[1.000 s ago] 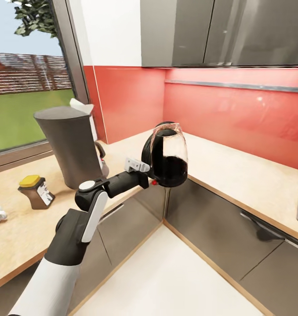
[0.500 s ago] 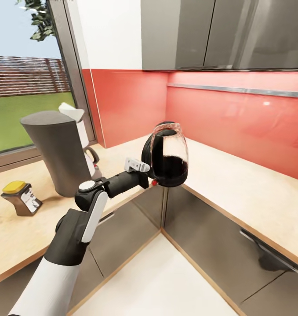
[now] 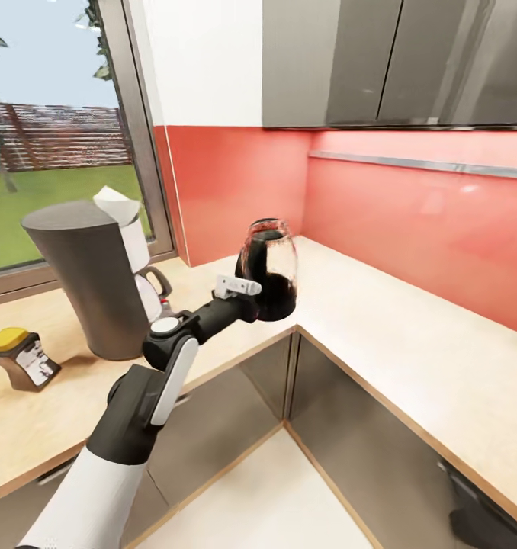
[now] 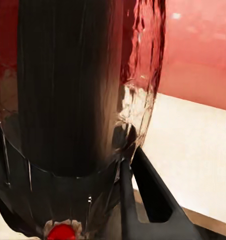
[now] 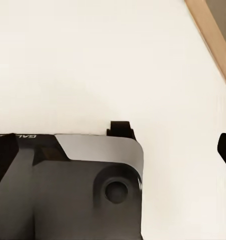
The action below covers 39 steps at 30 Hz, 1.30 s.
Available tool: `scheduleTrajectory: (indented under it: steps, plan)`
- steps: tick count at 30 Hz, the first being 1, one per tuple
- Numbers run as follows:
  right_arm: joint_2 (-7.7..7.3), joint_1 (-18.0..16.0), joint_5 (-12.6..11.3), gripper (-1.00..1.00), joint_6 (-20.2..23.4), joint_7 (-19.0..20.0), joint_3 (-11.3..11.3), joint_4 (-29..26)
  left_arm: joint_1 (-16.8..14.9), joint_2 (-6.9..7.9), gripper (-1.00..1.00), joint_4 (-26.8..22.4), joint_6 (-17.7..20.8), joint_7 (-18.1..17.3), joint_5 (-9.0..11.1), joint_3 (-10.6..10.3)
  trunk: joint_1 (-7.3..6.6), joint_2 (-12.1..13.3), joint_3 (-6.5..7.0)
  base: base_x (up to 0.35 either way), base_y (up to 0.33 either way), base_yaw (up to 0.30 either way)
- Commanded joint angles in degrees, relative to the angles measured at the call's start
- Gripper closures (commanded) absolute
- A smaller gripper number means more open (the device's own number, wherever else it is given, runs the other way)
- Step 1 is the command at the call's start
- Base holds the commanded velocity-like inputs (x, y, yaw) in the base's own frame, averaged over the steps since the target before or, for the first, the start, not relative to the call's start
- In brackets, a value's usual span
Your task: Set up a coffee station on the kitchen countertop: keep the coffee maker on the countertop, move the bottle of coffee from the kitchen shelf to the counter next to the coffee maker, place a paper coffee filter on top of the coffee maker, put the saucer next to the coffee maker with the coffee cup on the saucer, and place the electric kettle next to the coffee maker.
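My left gripper (image 3: 247, 296) is shut on the black handle of the electric kettle (image 3: 270, 268), a clear dome with a dark base, held upright just above the kitchen countertop (image 3: 380, 320) at its inner corner. The left wrist view shows the kettle (image 4: 68, 85), its red switch (image 4: 60, 231) and one black finger (image 4: 153, 195). The coffee maker (image 3: 91, 282) stands to the left. A white pointed shape (image 3: 115, 204) sits at its top; filter or white front, I cannot tell. The bottle of coffee (image 3: 18, 357) stands left of it. The saucer and coffee cup are out of view. My right gripper (image 5: 115, 150) hangs open over the floor.
Glossy grey cabinets (image 3: 236, 396) run below both legs of the L-shaped counter. A red backsplash (image 3: 411, 221) and grey wall cupboards (image 3: 396, 61) line the back. A window (image 3: 52, 145) is at the left. The robot's base (image 5: 68, 190) lies under the right gripper.
The view has shifted, and the cup has left it at the left edge. My left arm has reached further forward, carrying the kettle from in front of the cabinets to above the counter corner.
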Motion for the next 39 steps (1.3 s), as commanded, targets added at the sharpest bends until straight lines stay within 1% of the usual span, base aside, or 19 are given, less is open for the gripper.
scheduleTrajectory:
  steps: [1, 3, 4, 7, 8, 9, 10, 16, 19, 22, 24, 28, 29, 36, 38, 39]
  plan:
    - [-0.11, 0.0, -0.38, -1.0, 0.35, -0.35, 0.48, -0.23, -0.06, 0.05, 1.0, 0.81, 0.37, 0.58, 0.51, 0.02, 0.03, -0.05, -0.04, 0.263, -0.219, 0.099]
    - [-0.19, 0.0, -0.35, -1.0, 0.3, -0.35, 0.5, -0.23, -0.07, 0.18, 1.0, 2.19, 0.36, 1.71, 0.5, 0.03, 0.03, -0.05, -0.02, 0.25, -0.206, 0.065]
    - [-0.26, -0.01, -0.33, -1.0, 0.31, -0.35, 0.55, -0.23, -0.06, 0.29, 1.0, 4.46, 0.26, 2.94, 0.48, 0.04, 0.03, -0.05, -0.02, 0.193, -0.156, 0.017]
    - [-0.29, -0.01, -0.17, -1.0, 0.26, -0.38, 0.68, -0.36, -0.04, 0.35, 1.0, 7.07, 0.13, 3.57, 0.42, 0.09, 0.03, -0.05, -0.01, 0.158, -0.115, 0.005]
    - [0.04, 0.02, -0.13, -1.0, -0.07, -0.18, 1.02, -0.26, 0.07, 0.61, 1.0, 7.42, -0.19, 3.9, 0.78, 0.39, 0.04, -0.05, -0.02, 0.0, 0.0, 0.0]
    - [0.17, -0.02, -0.1, -1.0, -0.39, -0.18, 1.05, -0.34, 0.18, 0.45, 1.0, 7.78, -0.52, 4.23, 0.83, 0.71, 0.04, -0.05, -0.02, 0.0, 0.0, 0.0]
    - [0.14, -0.04, -0.09, -1.0, -0.71, -0.18, 1.04, -0.37, 0.23, 0.4, 1.0, 8.14, -0.87, 4.58, 0.55, 1.06, 0.04, -0.05, -0.02, 0.0, 0.0, 0.0]
    - [0.14, -0.04, -0.09, -1.0, -2.64, -0.18, 1.04, -0.37, 0.23, 0.4, 1.0, 10.24, -2.84, 6.59, 0.57, 3.02, 0.04, -0.05, -0.02, 0.0, 0.0, 0.0]
    - [0.14, -0.04, -0.09, -1.0, -3.6, -0.18, 1.04, -0.37, 0.23, 0.4, 1.0, 11.3, -3.81, 7.6, 0.72, 3.02, 0.04, -0.05, -0.02, 0.0, 0.0, 0.0]
    - [0.14, -0.04, -0.09, -1.0, -3.64, -0.18, 1.04, -0.37, 0.23, 0.4, 1.0, 12.36, -4.77, 8.08, 0.72, 3.02, 0.04, -0.05, -0.02, 0.0, 0.0, 0.0]
    - [-0.16, -0.32, -0.12, -1.0, -2.99, -0.18, 0.66, -0.44, 0.38, 0.31, 1.0, 11.75, -4.11, 8.75, 0.69, 3.68, 0.04, -0.05, -0.02, 0.0, 0.0, 0.0]
    - [-0.27, -0.42, -0.13, -1.0, -1.7, -0.18, 0.52, -0.48, 0.43, 0.28, 1.0, 10.54, -2.8, 10.11, 0.74, 5.02, 0.04, -0.05, -0.02, 0.0, 0.0, 0.0]
    - [-0.28, -0.43, -0.14, -1.0, -1.18, -0.18, 0.51, -0.47, 0.44, 0.28, 1.0, 4.62, -3.44, 17.23, 0.75, 6.93, 0.04, -0.05, -0.02, 0.0, 0.0, 0.0]
    - [-0.28, -0.45, -0.14, -1.0, -1.13, -0.18, 0.55, -0.45, 0.44, 0.27, 1.0, 4.12, -4.91, 17.87, 0.76, 7.08, 0.04, -0.05, -0.02, -0.005, -0.004, 0.0]
    - [-0.28, -0.45, -0.14, -1.0, -1.16, -0.19, 0.57, -0.47, 0.45, 0.27, 1.0, 4.16, -7.51, 17.94, 0.72, 6.98, 0.04, -0.05, -0.02, -0.148, -0.129, 0.0]
    - [-0.28, -0.45, -0.14, -1.0, -1.14, -0.21, 0.57, -0.47, 0.45, 0.27, 1.0, 4.2, -7.92, 17.95, 0.71, 6.93, 0.04, -0.05, -0.02, -0.18, -0.159, 0.006]
